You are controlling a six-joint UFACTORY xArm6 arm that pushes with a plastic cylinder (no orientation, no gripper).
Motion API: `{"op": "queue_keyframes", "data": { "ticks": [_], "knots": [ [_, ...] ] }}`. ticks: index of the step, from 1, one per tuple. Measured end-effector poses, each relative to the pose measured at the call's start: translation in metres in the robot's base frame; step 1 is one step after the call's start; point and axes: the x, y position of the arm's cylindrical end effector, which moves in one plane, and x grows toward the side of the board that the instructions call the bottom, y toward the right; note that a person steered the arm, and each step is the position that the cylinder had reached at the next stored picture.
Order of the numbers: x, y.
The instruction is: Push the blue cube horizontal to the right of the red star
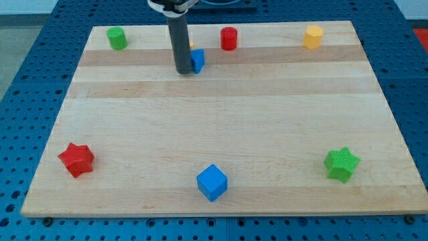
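The blue cube [212, 182] lies near the view's bottom edge of the wooden board, at the middle. The red star [76, 158] lies at the bottom left, well to the left of the cube and slightly higher. My tip [182, 69] stands near the view's top, far from both. It touches the left side of a small blue block [198, 60], whose shape I cannot make out. A bit of yellow shows behind the rod.
A green cylinder [117, 38] sits at the top left, a red cylinder [229, 38] at the top middle, a yellow block [312, 36] at the top right and a green star [342, 163] at the bottom right. The board [221, 114] lies on a blue perforated table.
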Motion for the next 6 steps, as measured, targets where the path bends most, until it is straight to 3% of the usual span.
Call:
{"op": "queue_keyframes", "data": {
  "ticks": [1,2,3,5,6],
  "knots": [
    [-0.034,0.016],
    [-0.035,0.019],
    [0.009,0.019],
    [0.178,0.109],
    [0.237,0.17]
  ]
}}
